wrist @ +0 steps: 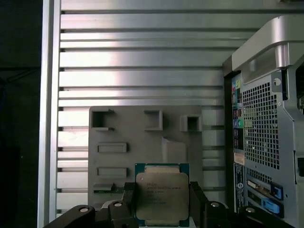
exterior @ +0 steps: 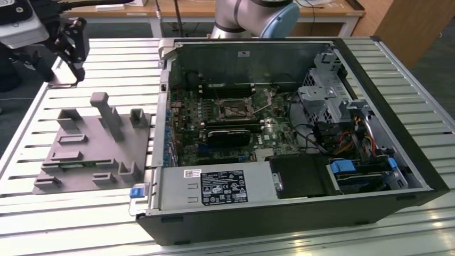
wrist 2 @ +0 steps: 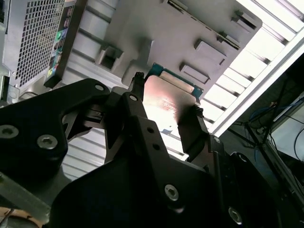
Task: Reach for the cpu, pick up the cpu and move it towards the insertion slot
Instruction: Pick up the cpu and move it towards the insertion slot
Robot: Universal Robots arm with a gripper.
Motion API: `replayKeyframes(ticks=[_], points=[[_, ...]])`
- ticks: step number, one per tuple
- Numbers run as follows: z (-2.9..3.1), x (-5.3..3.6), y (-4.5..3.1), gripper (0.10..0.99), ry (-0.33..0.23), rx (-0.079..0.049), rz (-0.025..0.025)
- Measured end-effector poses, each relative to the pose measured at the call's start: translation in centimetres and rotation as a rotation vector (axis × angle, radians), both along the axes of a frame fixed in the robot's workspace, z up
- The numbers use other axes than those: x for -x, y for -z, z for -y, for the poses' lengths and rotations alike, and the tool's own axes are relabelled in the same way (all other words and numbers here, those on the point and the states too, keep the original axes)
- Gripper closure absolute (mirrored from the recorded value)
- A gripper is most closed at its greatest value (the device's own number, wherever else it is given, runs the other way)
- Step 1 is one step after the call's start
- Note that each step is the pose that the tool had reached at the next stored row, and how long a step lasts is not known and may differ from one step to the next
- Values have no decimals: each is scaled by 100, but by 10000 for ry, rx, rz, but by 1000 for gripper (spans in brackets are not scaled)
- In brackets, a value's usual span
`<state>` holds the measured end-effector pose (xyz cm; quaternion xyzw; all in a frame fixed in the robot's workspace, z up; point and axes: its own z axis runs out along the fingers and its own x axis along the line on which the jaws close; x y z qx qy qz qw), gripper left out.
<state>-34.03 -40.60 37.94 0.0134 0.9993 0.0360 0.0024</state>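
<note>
1. CPU, in the first wrist view, is pinched by two opposite edges between the black fingers of the gripper. The claw is closed on it and the silvery lid faces the camera. It is held off the slatted table, with the grey fixture lying on that table beyond it and the computer case just beside the fixture. A few lines of fine print cross the lid, too small to make out.

2. In the second wrist view the CPU is seen at a slant. Its lid catches a glare and a green-blue rim shows along one edge. One finger touches each side edge, and nothing else touches the chip.

3. In the exterior view the gripper hangs above the table's far corner at the exterior view's left. The insertion slot sits in the motherboard inside the open case, well apart from it. A printed label covers the power supply at the case's near edge, and its writing is too small to make out.

4. Judged from its look, the chip is light, flat and stiff.
   - The metal lid is smooth, so probably slippery.
   - The underside is likely fragile.
   - The bare side edges are the place to hold it, as it is held now.
   - They are thin and give little purchase, so a tilt could let it slide.
</note>
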Motion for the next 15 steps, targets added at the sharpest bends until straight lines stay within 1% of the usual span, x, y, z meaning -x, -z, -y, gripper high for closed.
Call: replayKeyframes(ticks=[15], points=[[1, -365, 0, 549, 0, -66, 1]])
